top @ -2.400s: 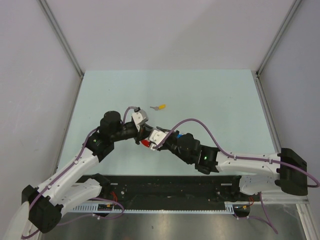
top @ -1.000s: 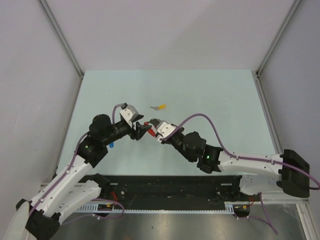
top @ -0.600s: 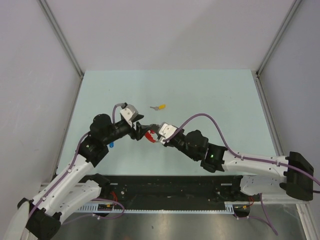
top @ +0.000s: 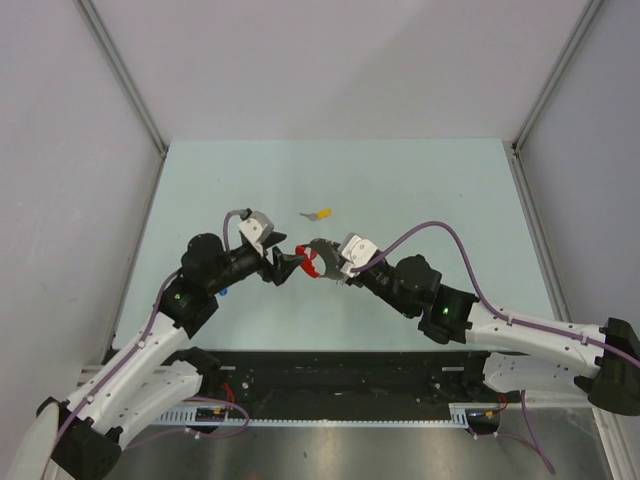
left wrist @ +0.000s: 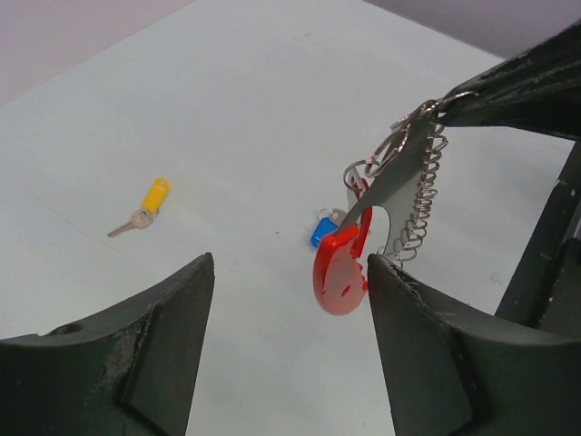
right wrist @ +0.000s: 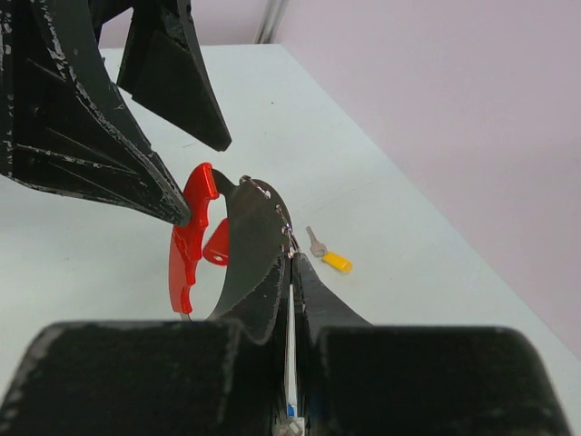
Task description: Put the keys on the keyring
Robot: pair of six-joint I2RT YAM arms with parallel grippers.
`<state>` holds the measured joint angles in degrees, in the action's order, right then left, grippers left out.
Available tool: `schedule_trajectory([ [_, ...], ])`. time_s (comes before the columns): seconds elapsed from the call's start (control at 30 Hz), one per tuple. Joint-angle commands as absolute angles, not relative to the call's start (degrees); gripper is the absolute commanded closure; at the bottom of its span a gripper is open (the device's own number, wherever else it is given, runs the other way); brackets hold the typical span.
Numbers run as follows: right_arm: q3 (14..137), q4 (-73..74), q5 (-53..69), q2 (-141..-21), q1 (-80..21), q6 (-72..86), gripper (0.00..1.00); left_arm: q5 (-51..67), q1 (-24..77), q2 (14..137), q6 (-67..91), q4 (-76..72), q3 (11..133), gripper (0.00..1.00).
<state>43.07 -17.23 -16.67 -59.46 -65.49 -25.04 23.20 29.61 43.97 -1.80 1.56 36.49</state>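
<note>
Keyring [left wrist: 413, 195] hangs clear of the table [left wrist: 272, 73], clenched at its top in the right claw [right wrist: 289, 272]. Its red tag [left wrist: 338, 277] dangles just inside the left claw [left wrist: 289, 265], whose jaws stand apart and empty. The yellow key [left wrist: 150, 198] lies well beyond that claw. The danger now: if the tag swings, the left claw may close off-centre and tug the ring out of the right's thin pinch.

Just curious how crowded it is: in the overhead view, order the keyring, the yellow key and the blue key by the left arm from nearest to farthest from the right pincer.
1. Keyring: held in the right pincer.
2. Yellow key: beyond it, toward the back.
3. Blue key: farthest, left, beside the left arm.
</note>
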Motion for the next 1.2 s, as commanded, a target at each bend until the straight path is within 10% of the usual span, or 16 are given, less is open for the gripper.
schedule_trajectory([
  [0.0, 43.95, -19.25, -18.37, -58.01, -65.48, -22.86, 1.0, 18.46, 30.58, 41.84, 5.7, -4.47, 33.84, 0.27],
  [1.0, 44.03, -15.65, -23.12, -57.92, -68.91, -20.21, 1.0, -13.54, 46.84, 47.98, 16.0, -27.6, 23.73, 0.42],
  [1.17, 44.03, -13.62, -22.77, -57.31, -69.26, -20.3, 1.0, -12.75, 46.85, 48.95, 15.73, -26.1, 25.4, 0.67],
])
